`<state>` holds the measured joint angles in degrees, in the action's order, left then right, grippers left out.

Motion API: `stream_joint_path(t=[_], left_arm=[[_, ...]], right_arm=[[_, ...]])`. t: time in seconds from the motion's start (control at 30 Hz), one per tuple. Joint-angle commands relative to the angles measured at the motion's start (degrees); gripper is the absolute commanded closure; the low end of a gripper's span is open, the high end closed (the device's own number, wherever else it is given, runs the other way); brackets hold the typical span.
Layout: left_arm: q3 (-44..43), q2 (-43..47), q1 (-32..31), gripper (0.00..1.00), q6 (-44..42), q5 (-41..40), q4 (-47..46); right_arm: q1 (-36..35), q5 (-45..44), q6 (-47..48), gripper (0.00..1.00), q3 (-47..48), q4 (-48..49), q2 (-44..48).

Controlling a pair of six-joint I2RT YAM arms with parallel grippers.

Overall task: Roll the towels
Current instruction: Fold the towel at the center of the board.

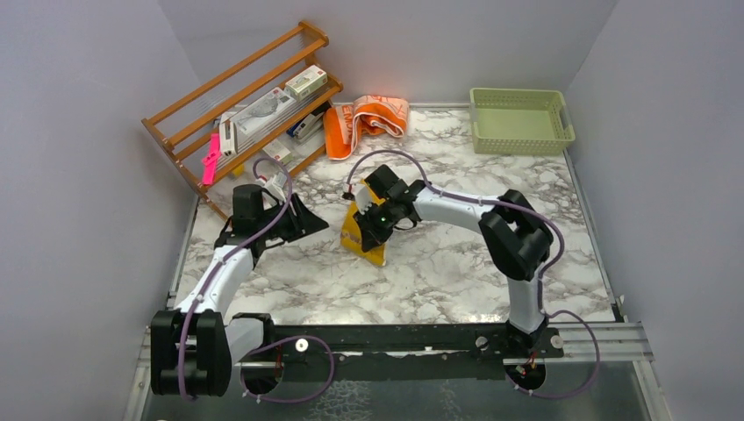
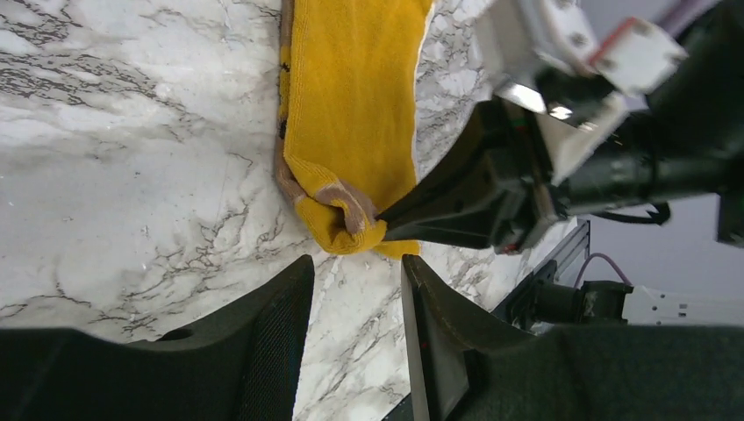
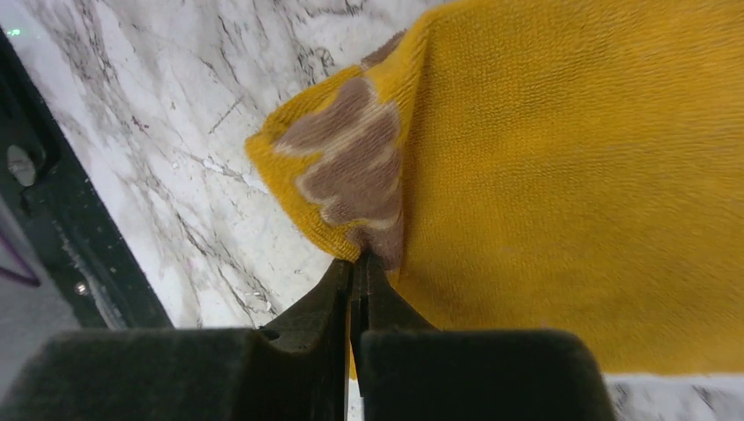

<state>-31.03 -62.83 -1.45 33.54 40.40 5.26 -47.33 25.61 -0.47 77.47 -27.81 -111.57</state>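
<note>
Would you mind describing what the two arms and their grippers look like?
The left arm and right arm have white tubular links with chunky black joints. A thin purple cable loops along each. The left gripper and right gripper are black, with two tapered fingers each.

This is a robotics lab test cell. Plain grey walls [image 1: 88, 132] box in a marble-patterned tabletop [image 1: 456, 272], with two robot arms [image 1: 219, 272] bolted to a metal rail [image 1: 421, 338]. A wooden rack [image 1: 237, 77] and green basket [image 1: 519, 145] stand at the back
</note>
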Motion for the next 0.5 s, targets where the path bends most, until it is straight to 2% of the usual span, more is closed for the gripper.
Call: stream_joint_path(t=[0.0,0.23,0.47], left_arm=[[0.71,2.3,0.4,0.56,1.25,3.56,0.06],[2.02,2.98,-0.99,0.58,2.78,4.41,-0.47],[1.96,3.4,-2.59,0.62,3.15,1.83,-0.49]], right_arm=[[2.68,13.56,-1.26,0.99,3.04,-4.24,-5.8],[4.88,17.51,-0.42,0.99,9.91,-7.5,-13.65],[4.93,17.75,-0.32,0.99,12.21,-8.92,-11.74]])
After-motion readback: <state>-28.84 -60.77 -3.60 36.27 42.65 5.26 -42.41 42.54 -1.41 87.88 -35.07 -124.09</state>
